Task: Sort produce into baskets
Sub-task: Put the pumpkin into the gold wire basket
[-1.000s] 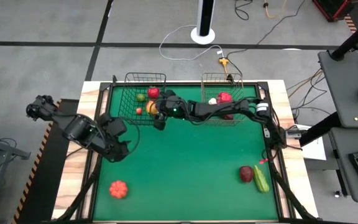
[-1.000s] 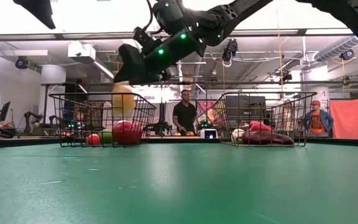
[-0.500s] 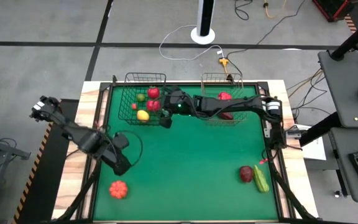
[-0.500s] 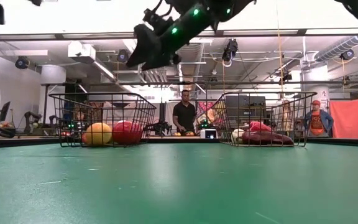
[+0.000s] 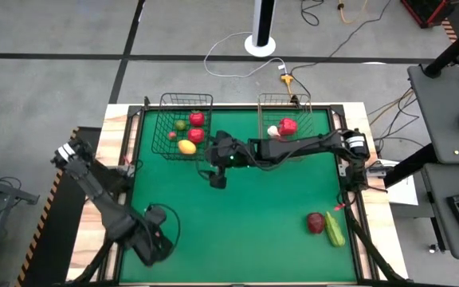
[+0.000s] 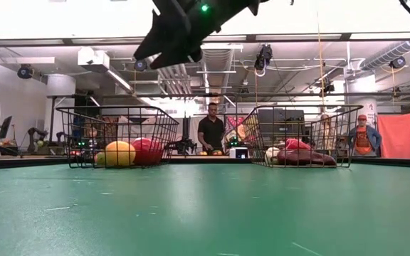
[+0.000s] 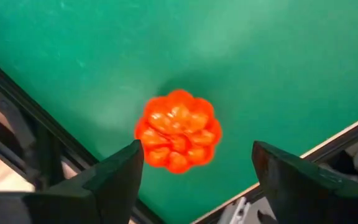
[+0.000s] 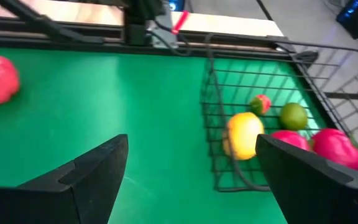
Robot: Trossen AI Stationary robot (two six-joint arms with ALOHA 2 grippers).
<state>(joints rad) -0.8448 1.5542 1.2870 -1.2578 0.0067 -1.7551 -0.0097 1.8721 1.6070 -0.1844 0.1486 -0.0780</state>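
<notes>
While the left hand [image 7: 194, 171] hangs over the near-left corner of the table [image 5: 245, 215], its fingers spread wide and grasping nothing, the ribbed orange-red pumpkin-shaped toy [image 7: 178, 130] sits on green felt right between them in the left wrist view. Lobed, glossy plastic, roughly round. In the high view the arm covers it.

Right hand [image 5: 217, 178] is stretched across the table's middle, just in front of the black basket [image 5: 164, 151], fingers apart, empty.

Black basket: rectangular open wire mesh, at the far-left edge. Inside: smooth yellow lemon [image 5: 186, 147], two rounded red fruits [image 5: 197, 119], a green lime [image 5: 181, 124], a small red-green piece [image 8: 261, 103]. Lemon lies at the near wall.

Copper basket [image 5: 304, 104]: same mesh shape, far edge right of centre. Holds a lumpy red piece [image 5: 288, 126] and a small white one [image 5: 272, 131]; more contents hidden under the arm.

Still on the felt, near-right corner: dark red rounded fruit [image 5: 315, 222] touching or just beside an elongated green cucumber [image 5: 335, 229].

Low view: two people [image 6: 213, 133] stand in the room behind the baskets.
</notes>
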